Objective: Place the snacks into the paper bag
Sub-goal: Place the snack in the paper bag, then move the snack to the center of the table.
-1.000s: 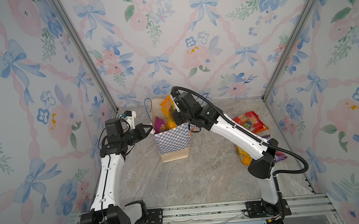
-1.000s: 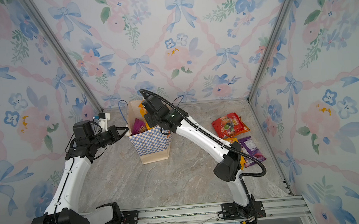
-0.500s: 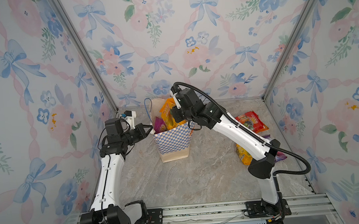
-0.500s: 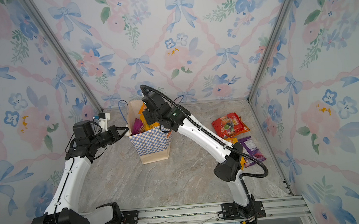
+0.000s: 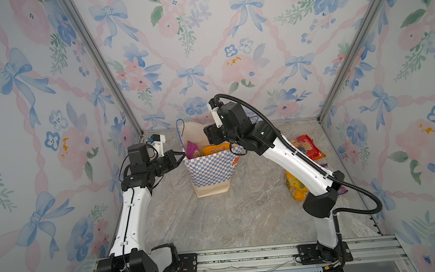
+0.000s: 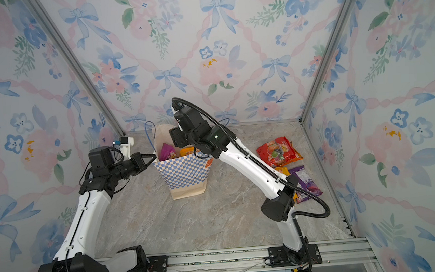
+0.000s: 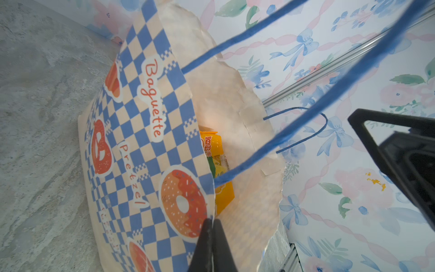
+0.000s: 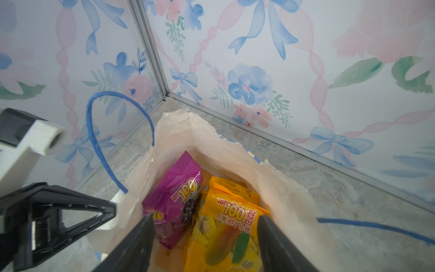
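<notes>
Centrally, finds the paper bag (image 5: 209, 169) (image 6: 184, 171) upright on the marble-look desk (image 5: 231, 220), toward the back wall, mouth open, thin blue cord handles (image 8: 94, 141) sticking up above the rim.

Shows, down inside the bag, two of the snacks side by side: a purple "100" pack (image 8: 174, 188) and a yellow "100" pack (image 8: 230, 212), with the tops of both peeking over the checkered front in both top views.

Shows three more snacks lying flat on the desk, well apart from the bag and close to the right wall: a red pack (image 5: 307, 146) farthest back, a second yellow pack (image 5: 296, 186) partly hidden under the right arm (image 5: 292, 160), and a purple packet (image 6: 306, 182) just right of that yellow one.

Has the left jaws clenched on the bag's rim at its left side, tips pinched together on the paper edge in the left wrist view, with the left arm (image 5: 132, 215) reaching in from the front left.

Has the right jaws released just above the bag's mouth, fingers (image 8: 134, 245) spread wide, the top of the yellow "100" pack showing between them. Cannot tell whether either finger touches that pack.
</notes>
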Robot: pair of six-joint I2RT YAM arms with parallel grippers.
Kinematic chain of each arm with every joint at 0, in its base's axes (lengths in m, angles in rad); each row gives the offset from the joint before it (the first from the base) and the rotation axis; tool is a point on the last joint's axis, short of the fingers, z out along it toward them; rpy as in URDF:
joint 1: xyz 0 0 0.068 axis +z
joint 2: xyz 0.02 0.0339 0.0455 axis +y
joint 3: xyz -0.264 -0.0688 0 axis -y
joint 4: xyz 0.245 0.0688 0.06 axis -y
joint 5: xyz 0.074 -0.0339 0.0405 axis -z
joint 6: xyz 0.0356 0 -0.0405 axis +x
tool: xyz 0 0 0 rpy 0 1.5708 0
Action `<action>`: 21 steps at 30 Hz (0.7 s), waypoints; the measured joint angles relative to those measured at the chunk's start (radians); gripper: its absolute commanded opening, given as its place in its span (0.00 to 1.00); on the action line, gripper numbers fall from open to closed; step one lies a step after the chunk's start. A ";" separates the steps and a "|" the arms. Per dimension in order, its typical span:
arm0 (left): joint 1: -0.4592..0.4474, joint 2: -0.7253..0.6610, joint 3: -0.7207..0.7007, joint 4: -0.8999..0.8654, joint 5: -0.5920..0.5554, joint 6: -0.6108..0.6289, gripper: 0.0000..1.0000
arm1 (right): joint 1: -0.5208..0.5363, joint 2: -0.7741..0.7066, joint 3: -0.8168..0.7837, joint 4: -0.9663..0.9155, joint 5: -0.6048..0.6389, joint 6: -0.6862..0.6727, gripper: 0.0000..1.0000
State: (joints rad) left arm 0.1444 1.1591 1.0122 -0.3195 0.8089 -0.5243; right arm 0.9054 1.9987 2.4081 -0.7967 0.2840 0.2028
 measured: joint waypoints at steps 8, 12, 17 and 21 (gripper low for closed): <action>0.000 0.000 0.000 0.000 0.003 0.000 0.00 | -0.124 -0.362 -0.162 -0.047 -0.021 0.077 0.91; 0.000 0.001 0.000 0.000 0.003 0.000 0.00 | -0.343 -0.608 -0.414 -0.066 -0.063 0.174 0.98; 0.000 0.001 0.000 0.000 0.003 0.000 0.00 | -0.665 -0.832 -0.790 -0.113 -0.186 0.282 0.97; 0.000 0.001 0.000 0.000 0.003 0.000 0.00 | -0.832 -0.910 -1.003 -0.180 -0.273 0.315 0.96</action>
State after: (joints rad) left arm 0.1444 1.1603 1.0122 -0.3195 0.8116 -0.5240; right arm 0.0731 1.0889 1.4055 -0.9771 0.0109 0.5175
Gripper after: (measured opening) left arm 0.049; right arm 0.965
